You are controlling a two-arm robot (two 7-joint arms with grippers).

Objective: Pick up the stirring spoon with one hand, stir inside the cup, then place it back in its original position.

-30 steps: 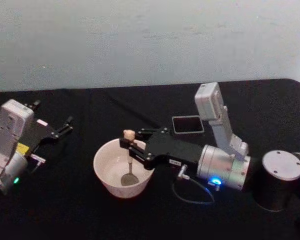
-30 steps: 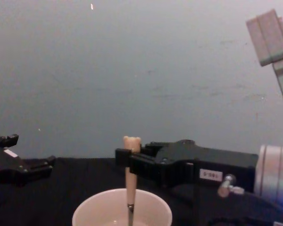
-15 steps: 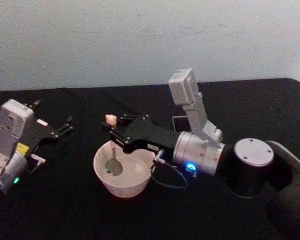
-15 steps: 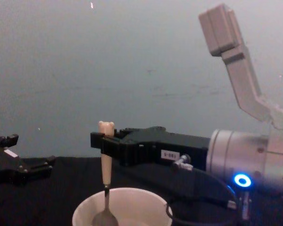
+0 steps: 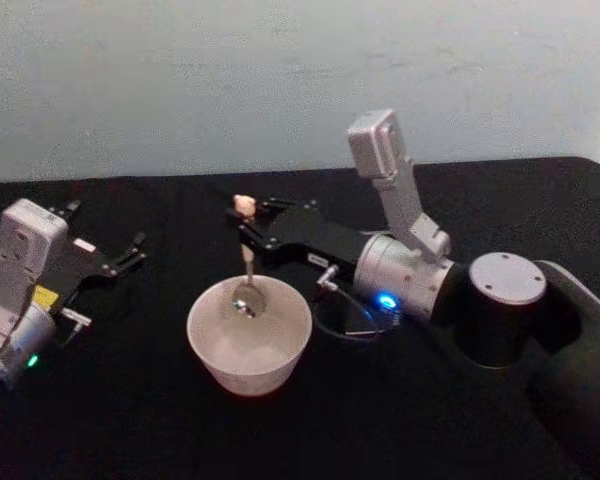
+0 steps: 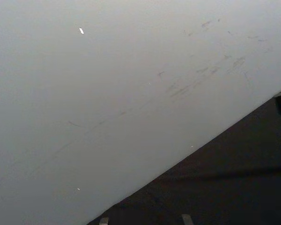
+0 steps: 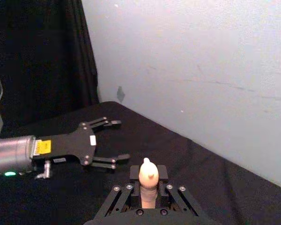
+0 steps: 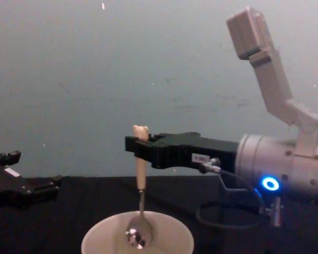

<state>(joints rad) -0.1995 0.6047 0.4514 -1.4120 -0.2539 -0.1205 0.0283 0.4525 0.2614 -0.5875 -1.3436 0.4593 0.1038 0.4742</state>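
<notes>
right gripper [image 5: 248, 236] is clamped on the stirring spoon [image 5: 247, 262] in the head view, its flat black fingers pinching the pale peach handle just under the bear head. the thin metal neck drops upright to a shiny round bowl inside the cup [image 5: 202, 345], near its far rim. the cup is wide, round and smooth cream-white, on a matte black table [image 5: 130, 420]. left gripper [image 5: 107, 228] sits at the left, well apart, fingers spread. from the chest, the glossy spoon bowl hangs below the cup's thin rim. right wrist view: the bear head rises between the pinching fingers. left wrist view: a pale scuffed wall [image 6: 107, 93] above the table.
</notes>
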